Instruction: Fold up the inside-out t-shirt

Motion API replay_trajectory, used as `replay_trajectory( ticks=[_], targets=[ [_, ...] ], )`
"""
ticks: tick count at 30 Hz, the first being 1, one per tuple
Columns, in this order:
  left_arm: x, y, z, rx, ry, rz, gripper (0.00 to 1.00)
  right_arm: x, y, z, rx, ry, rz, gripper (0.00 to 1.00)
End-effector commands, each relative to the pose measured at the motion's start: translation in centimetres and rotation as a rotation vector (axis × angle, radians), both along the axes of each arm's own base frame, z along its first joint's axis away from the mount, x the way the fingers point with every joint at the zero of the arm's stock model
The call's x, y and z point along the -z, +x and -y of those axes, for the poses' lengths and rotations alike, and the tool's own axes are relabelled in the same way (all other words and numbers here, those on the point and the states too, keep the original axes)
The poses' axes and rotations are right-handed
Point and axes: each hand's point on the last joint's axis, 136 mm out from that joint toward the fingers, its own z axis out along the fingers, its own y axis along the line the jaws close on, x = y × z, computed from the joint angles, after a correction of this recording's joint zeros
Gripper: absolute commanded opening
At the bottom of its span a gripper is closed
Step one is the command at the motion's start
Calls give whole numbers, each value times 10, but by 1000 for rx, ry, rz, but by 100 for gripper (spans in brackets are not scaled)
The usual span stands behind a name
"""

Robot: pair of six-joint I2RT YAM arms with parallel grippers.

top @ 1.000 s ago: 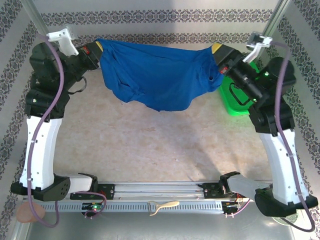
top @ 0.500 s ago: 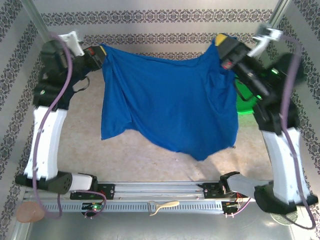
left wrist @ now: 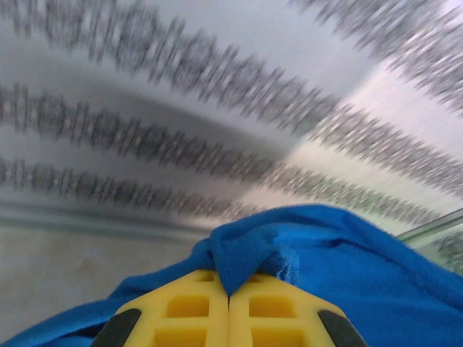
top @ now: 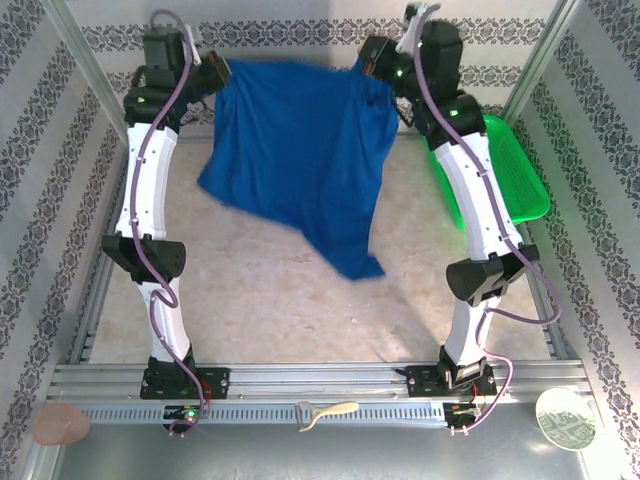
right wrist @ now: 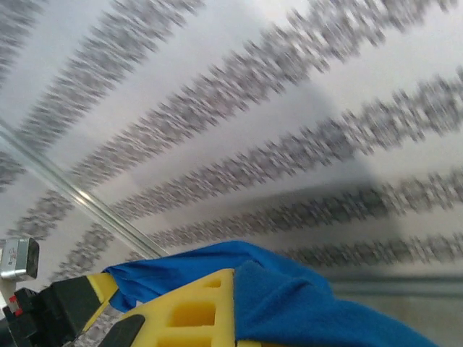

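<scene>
Above the far edge of the worktop (top: 250, 300): the inside-out t-shirt (top: 300, 150) is hanging in the air, stretched between both arms, with its lowest corner dangling toward the worktop's middle.
Left fingers (left wrist: 217, 329): pressing together on a bunched fold at the shirt's top left corner.
Right fingers (right wrist: 195, 307): pinching the top right corner, with blue cloth draping over them.
Green basket (top: 515, 170): lying along the right edge, just beside the right arm.
</scene>
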Motion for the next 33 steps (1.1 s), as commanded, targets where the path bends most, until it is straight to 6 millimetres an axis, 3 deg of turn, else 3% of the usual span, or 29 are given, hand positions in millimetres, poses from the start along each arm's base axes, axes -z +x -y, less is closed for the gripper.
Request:
replay_trajectory(
  ticks=[1, 3, 6, 8, 10, 11, 12, 14, 16, 18, 20, 24, 30, 31, 32, 33],
  targets=[
    [-57, -39, -21, -42, -9, 103, 0, -87, -58, 11, -7, 20, 219, 0],
    [-51, -47, -18, -26, 4, 76, 0, -84, -65, 10, -16, -14, 210, 0],
    [-20, -60, -11, 19, 18, -4, 0, -44, -72, -2, -36, -107, 134, 0],
    [3, -75, -9, 21, 7, -5, 0, 13, -74, -5, -25, -113, 58, 0],
    [56, -91, -9, 19, -16, -56, 0, 68, -84, 1, -8, -71, -9, 0],
    [85, -102, -8, 25, -21, -98, 0, 124, -87, 2, -5, -85, -100, 0],
    [112, -111, -6, 35, -28, -142, 0, 165, -93, 6, 7, -90, -167, 0],
    [183, -136, 1, 65, -57, -266, 0, 265, -113, 16, 35, -96, -323, 0],
    [237, -161, 8, 90, -85, -348, 0, 347, -138, 29, 59, -103, -462, 0],
    [283, -186, 18, 114, -108, -422, 0, 416, -166, 47, 110, -122, -587, 0],
    [322, -211, 30, 141, -113, -490, 0, 461, -189, 63, 150, -131, -680, 0],
    [361, -248, 51, 176, -139, -567, 0, 501, -223, 77, 168, -142, -783, 0],
    [376, -290, 73, 226, -130, -618, 0, 499, -242, 92, 191, -141, -823, 0],
    [374, -295, 76, 236, -128, -623, 5, 499, -247, 97, 208, -140, -840, 0],
    [370, -301, 78, 247, -126, -623, 21, 495, -253, 105, 240, -136, -855, 10],
    [363, -306, 79, 257, -129, -616, 42, 490, -259, 113, 273, -134, -864, 31]
  ],
)
